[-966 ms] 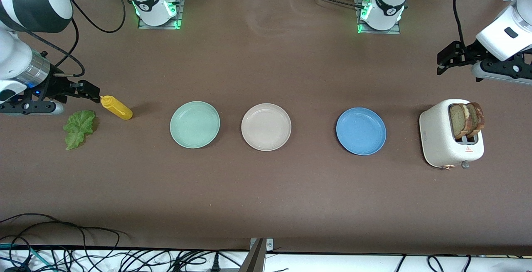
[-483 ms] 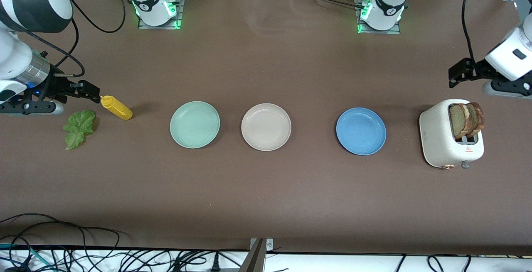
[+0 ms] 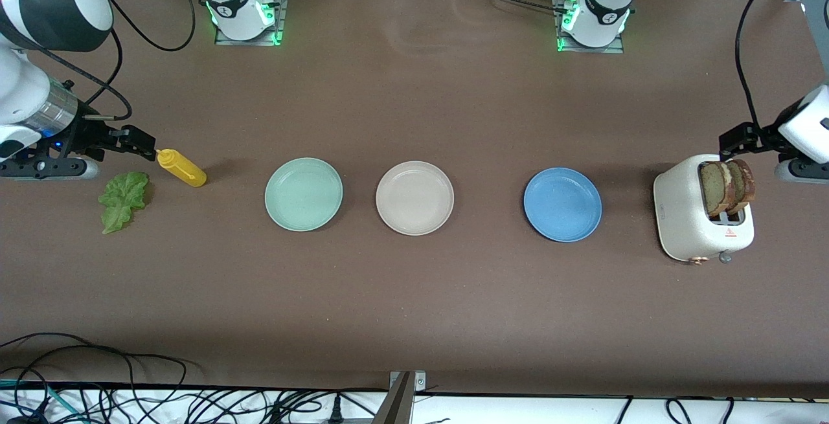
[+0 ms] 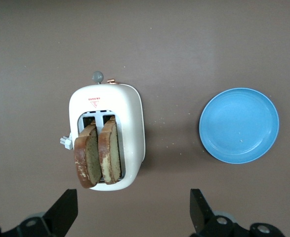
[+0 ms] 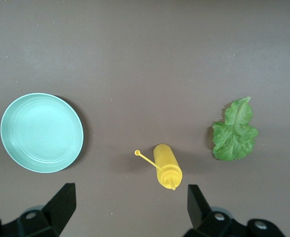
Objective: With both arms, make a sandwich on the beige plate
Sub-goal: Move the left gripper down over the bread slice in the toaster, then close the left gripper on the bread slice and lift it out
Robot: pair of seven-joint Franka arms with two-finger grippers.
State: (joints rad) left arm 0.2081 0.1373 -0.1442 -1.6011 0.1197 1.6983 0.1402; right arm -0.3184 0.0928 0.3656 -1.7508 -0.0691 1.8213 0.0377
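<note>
- Three plates in a row across mid-desk (image 3: 414, 320), well apart: mint-green plate (image 3: 304, 194) toward the right arm's end, beige plate (image 3: 414, 198) in the middle, blue plate (image 3: 563, 204) toward the left arm's end. All three bare.
- Wide open desk nearer the front camera than the row, and between the row and the arm bases.
- White toaster (image 3: 686, 217) at the left arm's end, near the desk edge; two bread slices (image 3: 726, 186) stand upright in its slots, tops poking out.
- Left gripper (image 4: 132, 212) over the toaster, jaws wide, holding nothing.
- Lettuce leaf (image 3: 123, 200) flat at the right arm's end; yellow squeeze bottle (image 3: 182, 167) standing upright near it, not touching.
- Right gripper (image 5: 130, 210) hangs over the bottle, jaws wide, empty.
</note>
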